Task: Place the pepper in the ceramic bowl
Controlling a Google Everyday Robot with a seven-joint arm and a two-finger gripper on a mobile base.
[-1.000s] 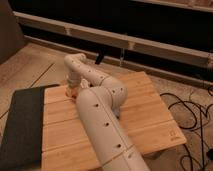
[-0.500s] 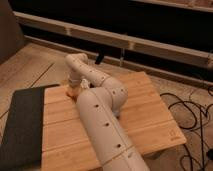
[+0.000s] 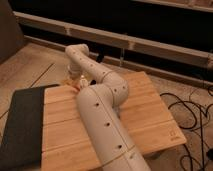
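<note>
Wooden tabletop (image 3: 150, 120), dark mat (image 3: 22, 125) at left, hand (image 3: 75, 81) at far edge, grip unclear, floor cables (image 3: 192, 112).

Gripper (image 3: 75, 80) at table's far left edge, mostly hidden. Smooth off-white plastic arm (image 3: 102, 120), satin sheen. Pale wood table (image 3: 150, 120), visible grain, matt. Dark matt mat (image 3: 22, 125), cloth-like.

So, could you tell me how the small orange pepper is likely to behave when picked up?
The pepper shows only as a small orange sliver by the gripper at the wooden table's far left corner, so it is probably very light. Being slim, it might roll or skid on the smooth boards if nudged. Its stiffness cannot be judged.
</note>
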